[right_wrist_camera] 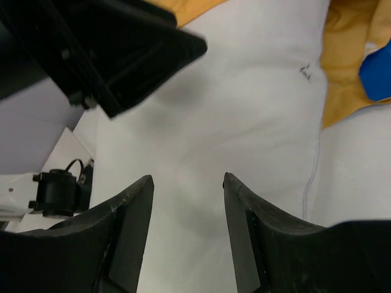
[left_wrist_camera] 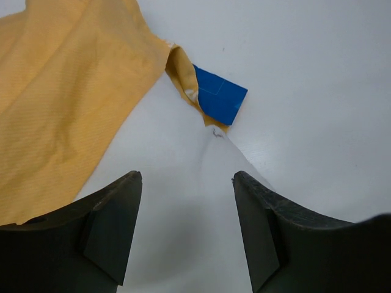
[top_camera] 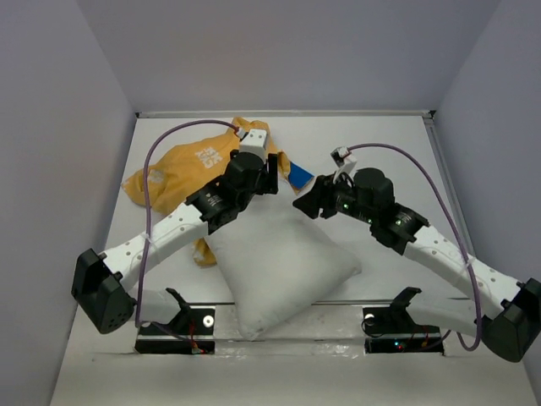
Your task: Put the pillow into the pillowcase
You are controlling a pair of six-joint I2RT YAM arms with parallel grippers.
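Pale grey walls (top_camera: 51, 127) close in a white surface (top_camera: 397, 144). Near its middle lies the white pillow (top_camera: 283, 262), its far corner touching the crumpled yellow pillowcase (top_camera: 173, 173), which spreads to the far left with a blue flap (left_wrist_camera: 219, 94) showing there. Nearly all the pillow lies outside the pillowcase. The left fingers (left_wrist_camera: 113, 226) are spread above that far corner. The right fingers (right_wrist_camera: 131, 226) stand apart over the pillow's far right part, holding nothing.
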